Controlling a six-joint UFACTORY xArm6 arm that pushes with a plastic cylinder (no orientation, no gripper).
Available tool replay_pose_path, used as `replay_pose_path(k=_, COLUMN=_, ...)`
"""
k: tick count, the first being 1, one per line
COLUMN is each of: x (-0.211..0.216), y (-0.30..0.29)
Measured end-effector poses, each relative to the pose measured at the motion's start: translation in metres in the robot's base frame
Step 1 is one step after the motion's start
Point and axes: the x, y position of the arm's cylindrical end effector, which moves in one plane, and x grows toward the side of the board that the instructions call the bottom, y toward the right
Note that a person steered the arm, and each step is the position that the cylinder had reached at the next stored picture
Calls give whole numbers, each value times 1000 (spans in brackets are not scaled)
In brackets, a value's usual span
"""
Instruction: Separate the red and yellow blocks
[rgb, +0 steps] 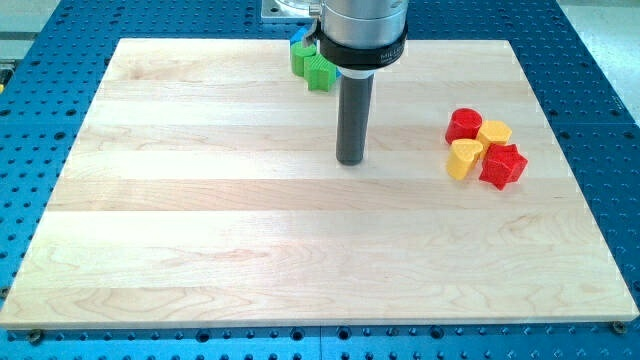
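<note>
Four blocks sit packed together at the view's right: a round red block (463, 125) at top left, a yellow block (494, 132) at top right, a yellow heart-shaped block (463, 158) at bottom left and a red star-shaped block (502, 166) at bottom right. They touch one another. My tip (350, 161) rests on the board near the upper middle, well to the left of the cluster and apart from it.
Two green blocks (312, 66) and two blue blocks (299, 42) lie at the board's top edge, partly hidden behind the arm's body (362, 35). The wooden board (200, 250) sits on a blue perforated table (30, 90).
</note>
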Motion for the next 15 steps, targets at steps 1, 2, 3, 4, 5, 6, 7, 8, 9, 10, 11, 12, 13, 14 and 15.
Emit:
replay_pose_path(k=1, x=0, y=0)
replay_pose_path(k=2, x=-4, y=1)
replay_pose_path(k=3, x=-16, y=30)
replay_pose_path(k=4, x=-16, y=53)
replay_pose_path(k=5, x=-17, y=53)
replay_pose_path(k=6, x=-52, y=54)
replay_pose_path(k=7, x=-98, y=81)
replay_pose_path(k=8, x=-108, y=107)
replay_pose_path(k=9, x=-108, y=120)
replay_pose_path(k=10, x=-106, y=123)
replay_pose_path(k=11, x=-105, y=123)
replay_pose_path(k=12, x=-104, y=123)
replay_pose_path(k=13, x=-113, y=128)
replay_pose_path(k=14, x=-125, y=150)
replay_pose_path(k=15, x=-125, y=183)
